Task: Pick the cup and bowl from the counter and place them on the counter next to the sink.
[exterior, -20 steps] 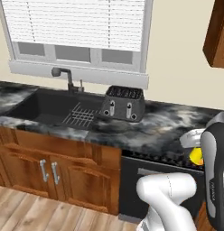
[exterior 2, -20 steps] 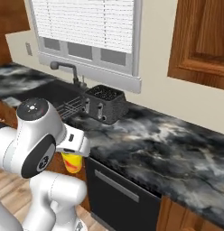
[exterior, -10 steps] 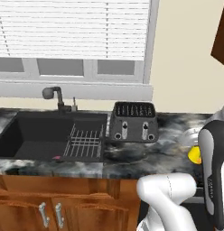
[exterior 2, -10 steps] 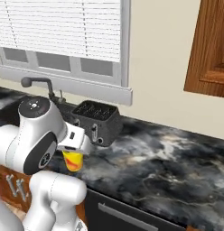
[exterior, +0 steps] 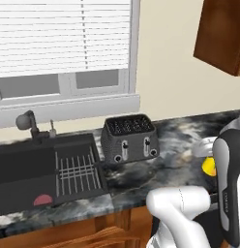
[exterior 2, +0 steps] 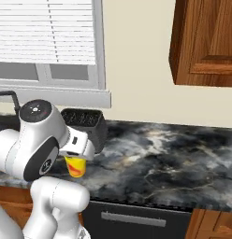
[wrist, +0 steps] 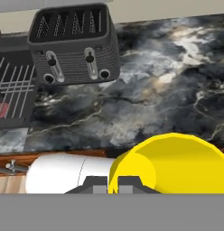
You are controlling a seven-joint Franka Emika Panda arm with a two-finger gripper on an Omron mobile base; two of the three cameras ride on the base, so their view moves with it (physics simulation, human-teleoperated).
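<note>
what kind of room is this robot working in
Almost certainly a home kitchen, computer-rendered: a black sink with a faucet is set into a marbled stone counter, a black toaster stands beside it, and wooden cabinets hang above.

In the hand view, the black ribbed toaster-like box point(wrist: 74, 43) stands at eleven o'clock beside the black recessed sink point(exterior: 47, 169) with its metal wire rack point(wrist: 14, 85). From one to three o'clock, dark marbled stone counter point(wrist: 177, 76) lies bare.
</note>
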